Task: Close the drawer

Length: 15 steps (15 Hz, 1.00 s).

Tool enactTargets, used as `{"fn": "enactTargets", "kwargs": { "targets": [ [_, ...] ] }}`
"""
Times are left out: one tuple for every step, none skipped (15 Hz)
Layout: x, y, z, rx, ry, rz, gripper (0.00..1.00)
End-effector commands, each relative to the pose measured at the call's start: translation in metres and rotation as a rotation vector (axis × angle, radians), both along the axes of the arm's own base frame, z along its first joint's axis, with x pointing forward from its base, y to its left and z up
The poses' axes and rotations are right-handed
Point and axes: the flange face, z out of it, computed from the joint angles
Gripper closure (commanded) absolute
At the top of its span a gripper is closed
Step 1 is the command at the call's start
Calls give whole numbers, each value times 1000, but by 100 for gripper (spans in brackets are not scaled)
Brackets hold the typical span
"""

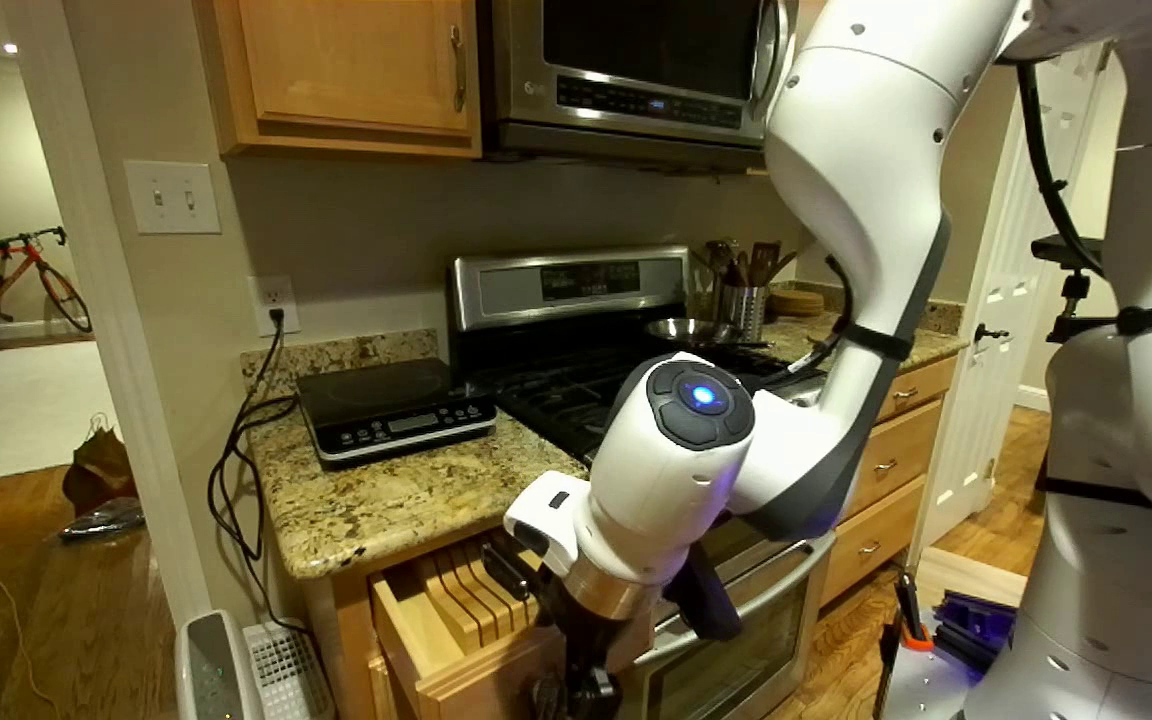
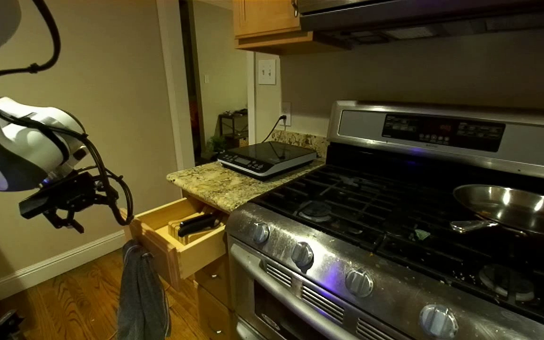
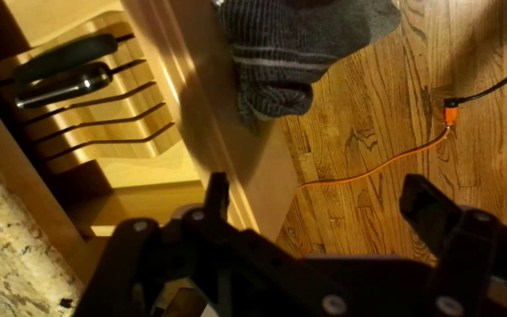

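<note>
The wooden drawer stands pulled out below the granite counter. It also shows open in an exterior view and in the wrist view. A slotted knife block with black-handled knives lies inside. A dark grey towel hangs on the drawer front; its handle is mostly hidden. My gripper is open with nothing between its fingers. In the wrist view one finger overlaps the drawer's front panel and the other is over the floor. In an exterior view the gripper is outside the drawer front, apparently apart from it.
The granite counter with a portable cooktop is above the drawer. The stove is beside it, with a pan on top. An orange cord lies on the floor. A white appliance stands beside the cabinet.
</note>
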Motion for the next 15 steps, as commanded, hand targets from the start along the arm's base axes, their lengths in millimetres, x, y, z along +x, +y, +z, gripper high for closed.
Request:
{"fn": "enactTargets", "kwargs": {
  "targets": [
    [-18,-7,10,3,17,-60,0],
    [-19,-7,9,4,26,-79,0],
    [-19,-8,7,10,43,-100,0],
    [-19,-9,4,15,60,-116,0],
    [-20,-11,0,16,81,-135,0],
    [-20,-12,-2,19,96,-148,0],
    [-20,-16,-6,21,118,-169,0],
    [-21,-19,-9,17,131,-188,0],
    [-20,-22,-11,21,141,-214,0],
    [-19,-24,-13,26,148,-237,0],
    [-18,-26,-14,28,151,-263,13],
    [-16,-28,-15,33,154,-286,26],
    [-14,-30,-16,41,157,-305,33],
    [-11,-32,-18,45,160,-327,40],
    [-9,-35,-20,49,162,-352,47]
  ]
}}
